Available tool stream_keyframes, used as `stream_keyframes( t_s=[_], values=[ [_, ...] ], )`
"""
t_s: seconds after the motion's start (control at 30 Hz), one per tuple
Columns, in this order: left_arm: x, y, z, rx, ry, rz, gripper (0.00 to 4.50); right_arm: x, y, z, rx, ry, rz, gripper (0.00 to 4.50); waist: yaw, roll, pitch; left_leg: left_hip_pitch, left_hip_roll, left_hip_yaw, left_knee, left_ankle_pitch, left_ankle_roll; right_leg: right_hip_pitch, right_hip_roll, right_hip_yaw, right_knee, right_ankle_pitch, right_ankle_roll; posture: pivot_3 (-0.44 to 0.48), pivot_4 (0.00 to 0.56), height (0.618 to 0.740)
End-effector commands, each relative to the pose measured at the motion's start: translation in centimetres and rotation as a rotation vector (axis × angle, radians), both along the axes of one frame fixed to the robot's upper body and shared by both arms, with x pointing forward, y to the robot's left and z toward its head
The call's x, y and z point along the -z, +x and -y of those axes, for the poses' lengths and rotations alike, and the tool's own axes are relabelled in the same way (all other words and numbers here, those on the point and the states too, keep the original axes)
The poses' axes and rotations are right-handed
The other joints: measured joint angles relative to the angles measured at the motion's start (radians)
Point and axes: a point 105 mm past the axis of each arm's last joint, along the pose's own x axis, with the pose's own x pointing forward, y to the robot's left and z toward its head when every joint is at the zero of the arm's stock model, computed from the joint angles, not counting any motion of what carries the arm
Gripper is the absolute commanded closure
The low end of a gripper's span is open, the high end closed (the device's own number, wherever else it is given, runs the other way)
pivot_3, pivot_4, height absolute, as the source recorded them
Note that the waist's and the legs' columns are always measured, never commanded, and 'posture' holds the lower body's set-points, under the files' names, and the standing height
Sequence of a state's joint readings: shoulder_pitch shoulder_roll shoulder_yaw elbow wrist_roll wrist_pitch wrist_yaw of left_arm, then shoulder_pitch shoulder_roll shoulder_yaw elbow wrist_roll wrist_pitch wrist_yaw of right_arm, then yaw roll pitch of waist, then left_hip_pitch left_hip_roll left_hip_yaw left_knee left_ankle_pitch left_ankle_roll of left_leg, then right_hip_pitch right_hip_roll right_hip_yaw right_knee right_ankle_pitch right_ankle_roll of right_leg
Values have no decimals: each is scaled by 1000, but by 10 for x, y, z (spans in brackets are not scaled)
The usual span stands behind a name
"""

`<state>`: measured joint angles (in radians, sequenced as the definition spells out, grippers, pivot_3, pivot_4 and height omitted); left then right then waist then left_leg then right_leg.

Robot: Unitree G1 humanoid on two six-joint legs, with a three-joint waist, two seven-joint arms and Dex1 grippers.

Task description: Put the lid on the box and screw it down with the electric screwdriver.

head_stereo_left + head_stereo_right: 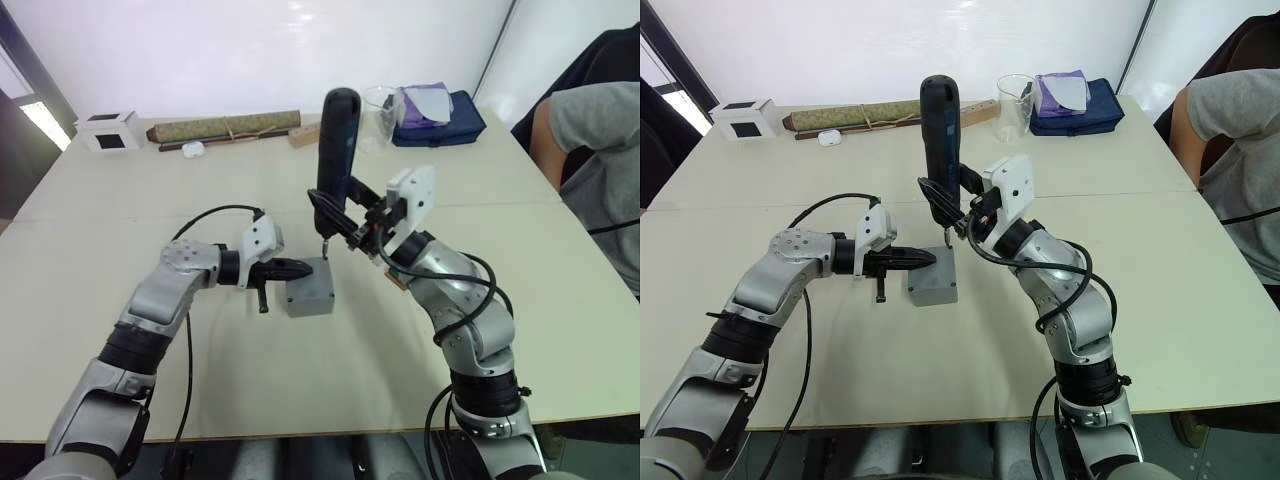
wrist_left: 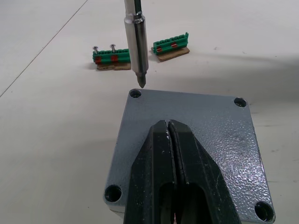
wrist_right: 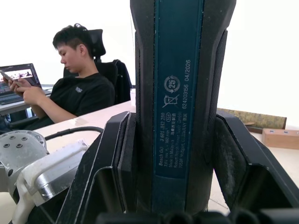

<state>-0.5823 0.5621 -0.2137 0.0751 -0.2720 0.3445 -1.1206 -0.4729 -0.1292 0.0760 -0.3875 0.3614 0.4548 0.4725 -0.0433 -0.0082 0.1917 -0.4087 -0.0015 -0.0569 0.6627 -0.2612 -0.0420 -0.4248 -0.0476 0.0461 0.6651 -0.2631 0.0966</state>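
The grey box [image 1: 312, 298] stands in the middle of the table with the lid [image 2: 210, 126] lying flat on top, screw holes at its corners. My left gripper [image 1: 300, 267] is shut, its fingertips [image 2: 161, 135] resting on the lid's top from the left. My right gripper [image 1: 338, 215] is shut on the electric screwdriver [image 1: 336, 140], a dark blue-black cylinder held upright. Its metal bit [image 2: 134, 46] points down with the tip just above the lid's far corner hole [image 2: 135, 94]; whether it touches I cannot tell.
Two green terminal strips [image 2: 111, 57] lie on the table just to the right of the box. At the far edge are a white box [image 1: 110, 130], a rolled mat [image 1: 225, 127], a clear cup [image 1: 383, 110] and a dark blue pouch [image 1: 440, 115]. A person [image 1: 600, 170] sits at the right.
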Motion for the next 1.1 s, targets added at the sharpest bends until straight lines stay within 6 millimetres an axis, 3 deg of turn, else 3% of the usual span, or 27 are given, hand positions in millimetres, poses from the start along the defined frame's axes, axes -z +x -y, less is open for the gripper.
stream_keyframes(
  t_s=[0.03, 0.43, 1.1],
  values=[
    [5, -1, -6, -16, 22, -16, 4500, -13, -7, 0, 2, 20, 86, 2588, 0, 0, 0, 0, 0, 0, 0, 0, 0, 0, 0, 0, 0, 0, 0, 0, 150, 736],
    [5, -2, -8, -26, 25, -22, 4500, -2, -2, 0, 19, 1, 81, 2588, 0, 0, 0, 0, 0, 0, 0, 0, 0, 0, 0, 0, 0, 0, 0, 0, 150, 736],
    [7, -5, -11, -50, 24, -34, 4500, -1, 1, -4, 14, -9, 95, 2588, -1, 0, 0, 0, 0, 0, 0, 0, 0, 0, 0, 0, 0, 0, 0, 0, 150, 736]
  ],
)
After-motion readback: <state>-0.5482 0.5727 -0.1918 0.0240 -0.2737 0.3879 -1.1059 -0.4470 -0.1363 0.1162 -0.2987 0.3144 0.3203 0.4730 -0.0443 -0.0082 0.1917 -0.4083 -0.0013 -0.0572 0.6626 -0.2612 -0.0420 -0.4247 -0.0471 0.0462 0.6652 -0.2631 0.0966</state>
